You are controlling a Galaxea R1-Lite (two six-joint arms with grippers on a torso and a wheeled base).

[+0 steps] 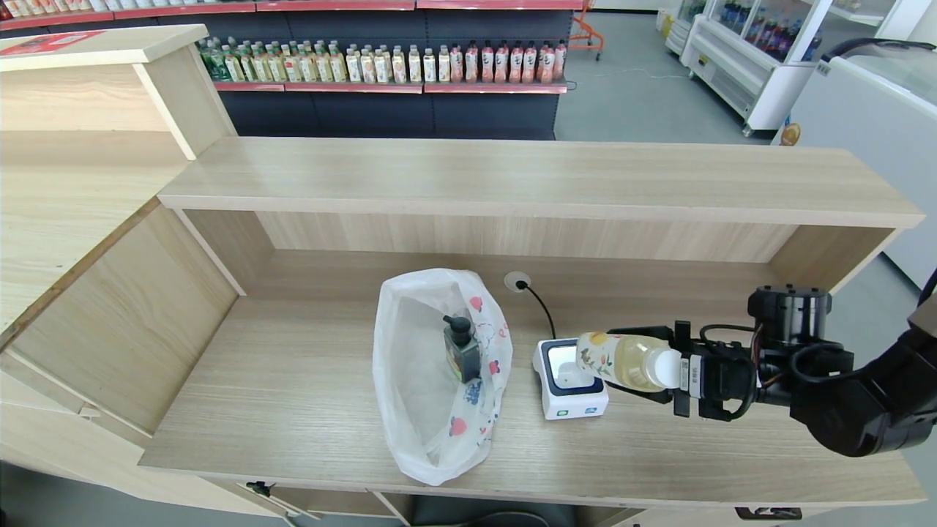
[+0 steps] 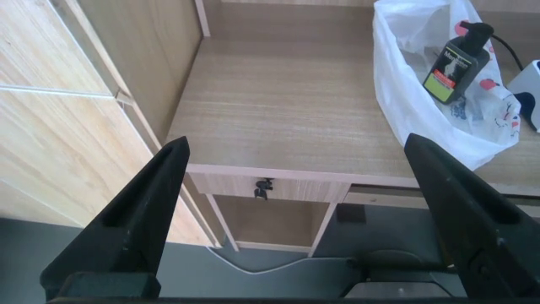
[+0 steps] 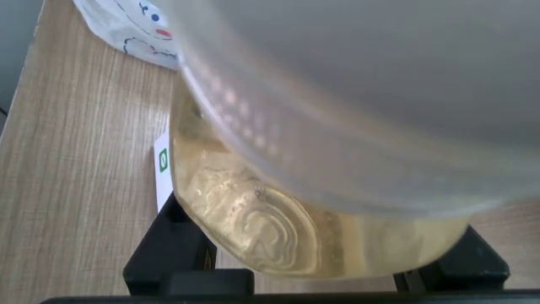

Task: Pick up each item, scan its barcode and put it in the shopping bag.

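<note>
Second item at the scanner, one item bagged

The clear plastic bottle of pale yellow drink with a white cap [image 1: 622,360] lies sideways in the right gripper [image 1: 635,364], whose black fingers are closed around its body, cap end toward the wrist. Its base hangs just over the window of the small white barcode scanner [image 1: 575,395] beneath the fingertips, so I judge the scan to be in hand. Beyond the scanner, past the fingertips, the white printed plastic shopping bag [image 1: 410,366] lies open on the pale wooden counter [image 1: 293,395] with a dark pump bottle [image 1: 461,350] already inside. Left to do: bag this bottle. The left gripper [image 2: 294,148] hangs above the counter's front edge, fingers wide apart, holding nothing.
</note>
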